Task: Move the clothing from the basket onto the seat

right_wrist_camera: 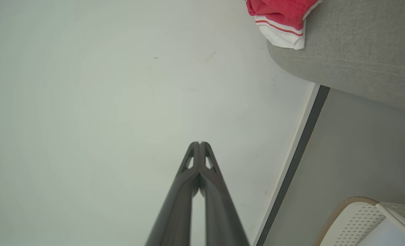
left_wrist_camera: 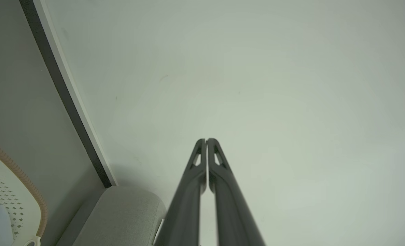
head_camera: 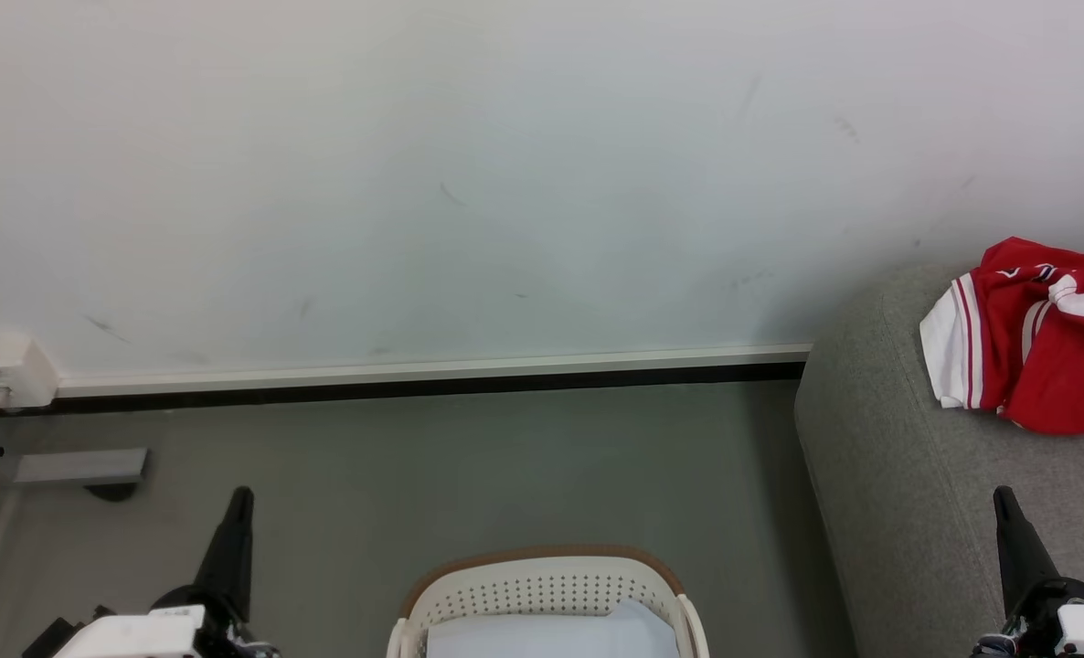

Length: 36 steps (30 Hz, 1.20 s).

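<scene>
Red clothing with white panels and striped trim lies crumpled on the grey seat at the right; its edge hangs over the cushion corner in the right wrist view. The white basket with a brown rim sits on the floor at bottom centre, holding a pale bluish-white thing. My left gripper is shut and empty at lower left, fingertips together. My right gripper is shut and empty over the seat's front, tips touching.
A pale wall with a white and black skirting runs behind. A white socket box and a grey bracket sit at the left. Grey floor lies between basket and wall.
</scene>
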### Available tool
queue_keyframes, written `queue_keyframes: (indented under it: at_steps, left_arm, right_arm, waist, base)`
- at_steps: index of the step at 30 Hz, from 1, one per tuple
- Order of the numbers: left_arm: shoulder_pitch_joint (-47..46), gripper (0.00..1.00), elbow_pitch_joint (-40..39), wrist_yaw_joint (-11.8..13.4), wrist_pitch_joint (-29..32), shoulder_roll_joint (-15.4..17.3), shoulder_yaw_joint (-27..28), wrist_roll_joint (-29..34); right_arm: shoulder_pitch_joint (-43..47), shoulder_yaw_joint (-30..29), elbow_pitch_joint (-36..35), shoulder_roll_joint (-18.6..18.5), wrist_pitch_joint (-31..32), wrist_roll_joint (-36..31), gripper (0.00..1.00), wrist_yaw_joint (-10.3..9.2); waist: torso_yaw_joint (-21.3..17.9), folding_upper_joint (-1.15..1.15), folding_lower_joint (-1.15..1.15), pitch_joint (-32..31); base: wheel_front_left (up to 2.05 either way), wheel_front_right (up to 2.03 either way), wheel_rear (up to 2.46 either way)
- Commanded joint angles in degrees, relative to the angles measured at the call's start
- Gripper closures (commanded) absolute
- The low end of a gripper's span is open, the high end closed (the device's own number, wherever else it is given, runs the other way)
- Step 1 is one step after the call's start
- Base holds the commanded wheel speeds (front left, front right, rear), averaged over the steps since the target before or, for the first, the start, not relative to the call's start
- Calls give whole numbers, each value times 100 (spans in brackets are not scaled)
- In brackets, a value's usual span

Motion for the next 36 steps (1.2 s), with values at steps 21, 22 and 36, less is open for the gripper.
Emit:
queue_keyframes:
  at_steps: [21, 22, 36]
  left_arm:
    - [-41, 100, -15, -36, 22, 12, 15, -78]
    - [-41, 100, -15, -36, 22, 12, 15, -78]
    - [-41, 100, -15, -36, 22, 12, 14, -78]
  right_arm:
    - [-73, -19, -28, -42, 17, 11, 100, -14]
    - [-73, -19, -28, -42, 17, 11, 100, -14]
    - [-73, -19, -28, -42, 16, 11, 100, -13]
  waist:
    - [0, 0, 0, 0]
    - [0, 0, 0, 0]
    - [0, 0, 0, 0]
  base:
    - [0, 0, 0]
    - [0, 0, 0]
    - [0, 0, 0]
